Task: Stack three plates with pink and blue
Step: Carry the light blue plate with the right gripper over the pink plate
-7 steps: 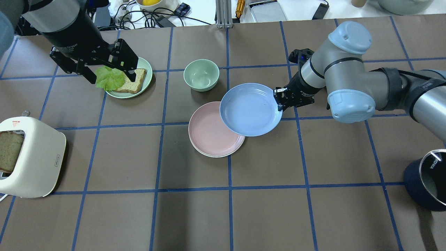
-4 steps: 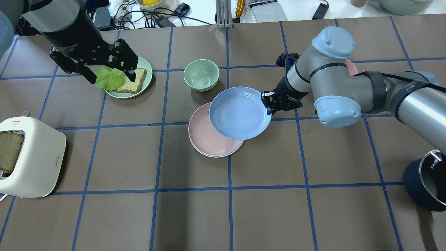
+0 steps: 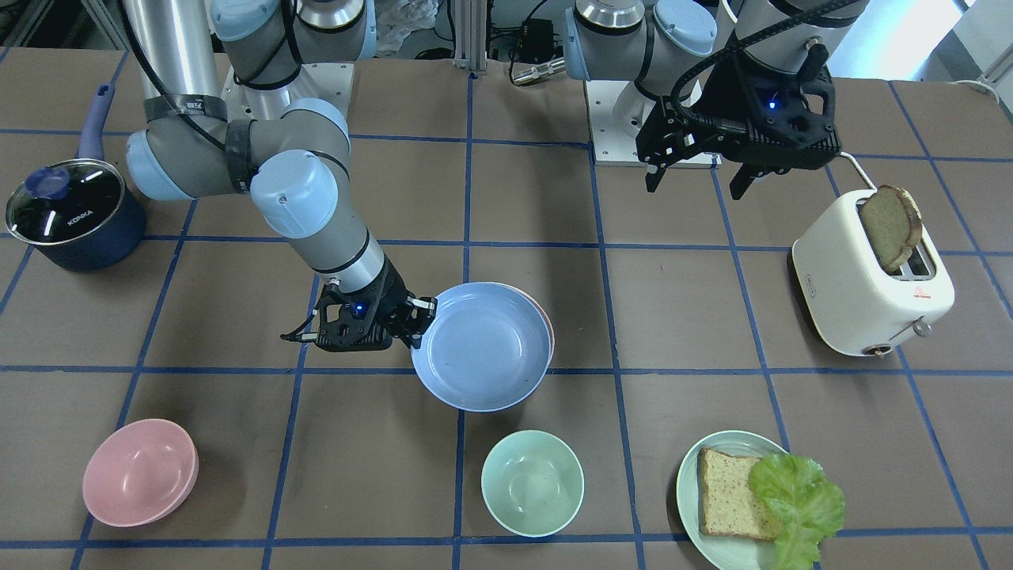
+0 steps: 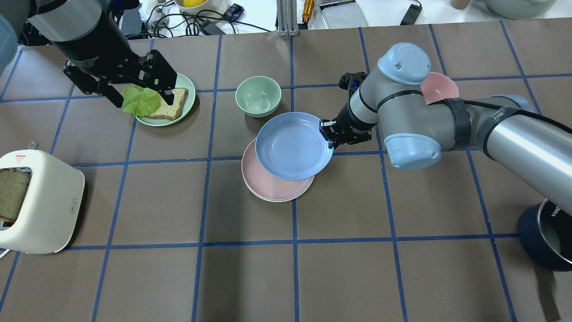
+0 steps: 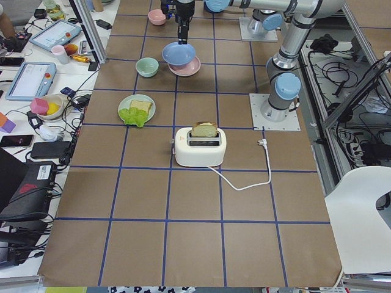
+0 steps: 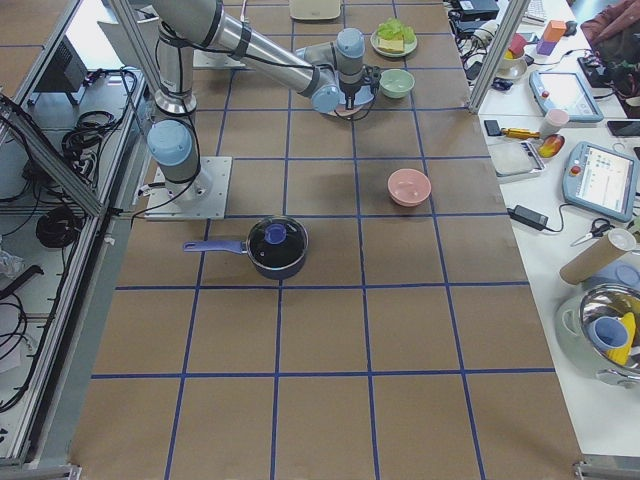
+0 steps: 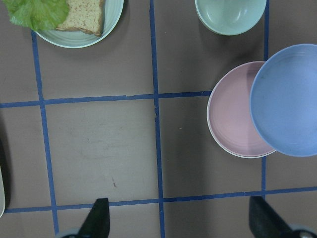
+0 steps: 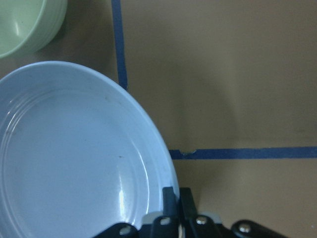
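Observation:
My right gripper (image 4: 328,134) is shut on the right rim of the light blue plate (image 4: 292,145), also seen in the right wrist view (image 8: 74,148). The blue plate hangs over the pink plate (image 4: 268,185), offset to its far right and covering most of it. A cream-white plate shows only as a thin rim (image 4: 272,200) under the pink one. From the front, the pink plate is a sliver (image 3: 549,332) behind the blue plate (image 3: 479,344). My left gripper (image 4: 143,96) is open and empty, high above the table at the far left.
A mint bowl (image 4: 258,96) stands just behind the plates. A green plate with bread and lettuce (image 4: 165,100) lies behind my left gripper. A pink bowl (image 4: 440,87) is at the far right, a toaster (image 4: 38,201) at the left edge and a dark pot (image 4: 547,237) at the right edge.
My right gripper has carried the blue plate to the left, so it covers more of the pink plate. The left arm has not moved.

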Robot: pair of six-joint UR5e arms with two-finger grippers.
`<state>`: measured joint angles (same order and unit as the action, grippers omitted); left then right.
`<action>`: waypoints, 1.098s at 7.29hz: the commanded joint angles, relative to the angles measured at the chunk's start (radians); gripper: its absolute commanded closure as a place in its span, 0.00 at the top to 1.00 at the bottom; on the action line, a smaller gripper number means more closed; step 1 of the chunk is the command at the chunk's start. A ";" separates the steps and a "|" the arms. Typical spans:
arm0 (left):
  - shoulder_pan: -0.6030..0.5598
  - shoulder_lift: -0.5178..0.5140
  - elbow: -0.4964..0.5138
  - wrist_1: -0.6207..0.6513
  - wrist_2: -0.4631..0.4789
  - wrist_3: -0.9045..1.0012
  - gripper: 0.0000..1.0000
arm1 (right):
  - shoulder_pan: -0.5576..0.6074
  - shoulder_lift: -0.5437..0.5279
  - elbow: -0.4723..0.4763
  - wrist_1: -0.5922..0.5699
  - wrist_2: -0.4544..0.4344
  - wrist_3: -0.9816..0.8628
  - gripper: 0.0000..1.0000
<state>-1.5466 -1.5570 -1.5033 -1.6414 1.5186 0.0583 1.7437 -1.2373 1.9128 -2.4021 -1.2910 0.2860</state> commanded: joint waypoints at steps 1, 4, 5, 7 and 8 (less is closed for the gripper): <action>0.000 0.000 0.000 0.000 0.000 0.000 1.00 | 0.026 0.024 0.000 -0.050 -0.002 0.044 0.00; 0.000 0.000 0.000 0.000 0.000 -0.002 1.00 | 0.034 0.039 0.002 -0.054 -0.004 0.038 0.01; 0.000 0.000 0.000 0.000 0.000 0.000 1.00 | 0.036 0.038 0.002 -0.052 -0.005 0.033 0.01; 0.000 0.000 0.000 0.000 0.000 0.000 1.00 | 0.042 0.033 0.011 -0.052 -0.021 0.021 0.02; 0.000 0.000 0.000 0.000 0.000 0.000 1.00 | 0.043 0.029 0.023 -0.052 -0.021 0.019 0.02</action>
<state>-1.5463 -1.5570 -1.5033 -1.6414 1.5187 0.0582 1.7837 -1.2042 1.9237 -2.4544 -1.3091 0.3093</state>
